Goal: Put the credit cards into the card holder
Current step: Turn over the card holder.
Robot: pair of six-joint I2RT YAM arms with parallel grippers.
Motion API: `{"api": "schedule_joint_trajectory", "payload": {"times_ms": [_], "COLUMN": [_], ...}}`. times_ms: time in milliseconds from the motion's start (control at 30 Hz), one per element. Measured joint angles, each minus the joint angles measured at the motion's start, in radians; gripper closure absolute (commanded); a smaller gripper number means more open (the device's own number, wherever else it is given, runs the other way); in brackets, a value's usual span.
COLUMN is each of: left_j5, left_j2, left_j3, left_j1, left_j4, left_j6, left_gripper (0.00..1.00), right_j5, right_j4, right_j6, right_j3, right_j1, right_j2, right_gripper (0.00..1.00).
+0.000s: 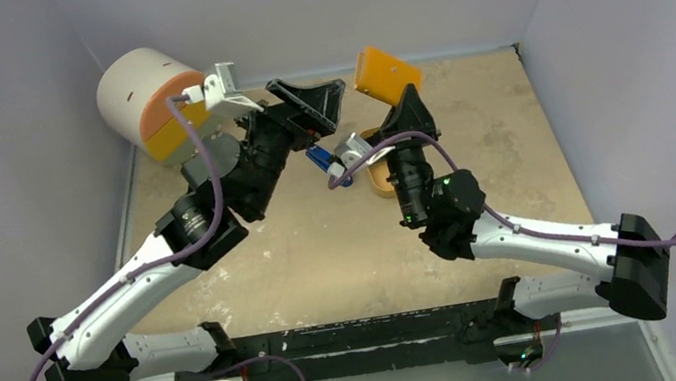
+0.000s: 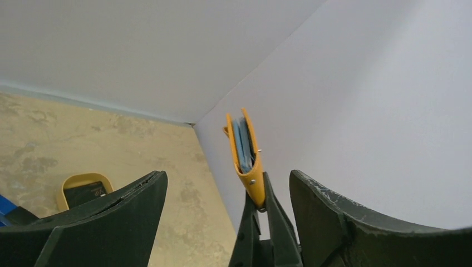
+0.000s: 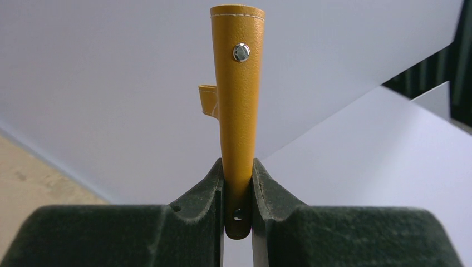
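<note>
My right gripper (image 1: 407, 104) is shut on the lower edge of the orange card holder (image 1: 386, 73) and holds it upright in the air near the back wall. In the right wrist view the card holder (image 3: 236, 111) stands between my fingers (image 3: 209, 183), its snap button facing the camera. My left gripper (image 1: 316, 103) is open and empty just left of it. In the left wrist view the card holder (image 2: 247, 161) shows edge-on with blue-grey leaves inside. A dark credit card (image 2: 83, 193) lies in the oval orange tray (image 2: 67, 183).
The oval orange tray (image 1: 377, 185) sits on the table under my right arm, mostly hidden. A blue-and-black bar (image 1: 320, 160) lies left of it. A large white and orange cylinder (image 1: 148, 97) stands at the back left corner. Walls close in at the back and both sides.
</note>
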Motion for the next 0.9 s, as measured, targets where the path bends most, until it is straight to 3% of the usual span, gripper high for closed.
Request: {"api": "schedule_joint_trajectory", "payload": {"times_ms": [233,600,800,900], "left_j5": [0.029,0.158,0.248,0.28], "left_j2": [-0.023,-0.023,0.041,0.06], "left_j3": [-0.051,-0.107,-0.107,-0.107], "left_j1": [0.0,0.0,0.0,0.0], "left_j4": [0.086,0.209,0.209,0.209], "left_j6": [0.029,0.022,0.014,0.0], "left_gripper": [0.18,0.18,0.24,0.33], "right_j5": [-0.057,-0.076,-0.076,-0.077], "right_j4": [0.134,0.16,0.163,0.169], "right_j6": [-0.157,-0.196,-0.21,-0.216], "right_j3": [-0.04,-0.062,-0.062,-0.062], "right_j1": [0.038,0.053,0.065,0.069], "right_j2": [-0.007,-0.033,-0.032,-0.032], "right_gripper": [1.0,1.0,1.0,1.0]}}
